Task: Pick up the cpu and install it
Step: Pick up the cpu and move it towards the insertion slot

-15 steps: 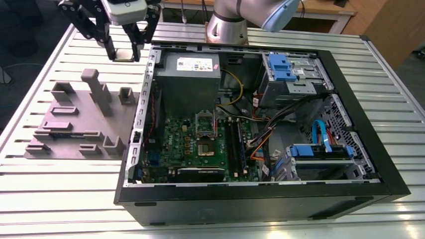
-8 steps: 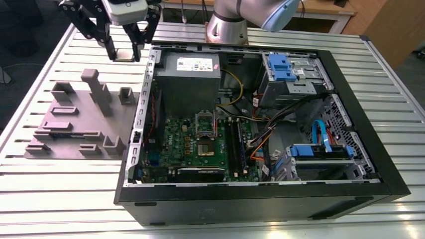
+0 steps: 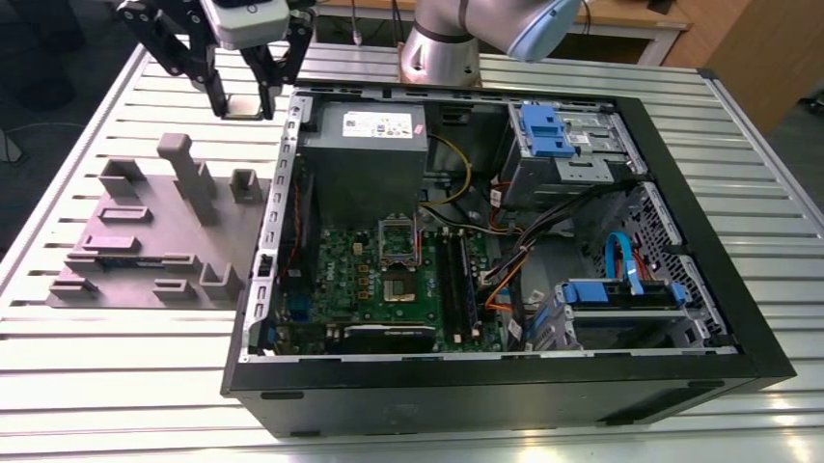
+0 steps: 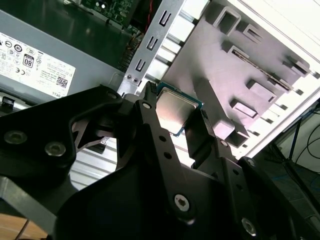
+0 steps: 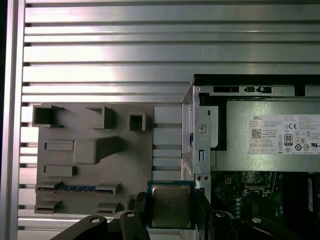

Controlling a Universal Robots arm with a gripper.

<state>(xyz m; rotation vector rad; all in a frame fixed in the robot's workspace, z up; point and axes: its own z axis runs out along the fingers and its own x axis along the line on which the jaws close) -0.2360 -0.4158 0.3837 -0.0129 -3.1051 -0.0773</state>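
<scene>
Bright overhead light; strong glare on slatted metal surface (image 3: 129,386), esp. in first wrist view. Interior of computer case (image 3: 515,395) dim, shadowed. Top of cpu (image 5: 171,206) gleams.

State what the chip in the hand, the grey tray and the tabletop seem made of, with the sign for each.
The chip: silvery metal lid, dull sheen, on a thin green board edge. The tray: probably matte grey plastic, no glints. The tabletop: likely aluminium slats, bright streaky reflections.
</scene>
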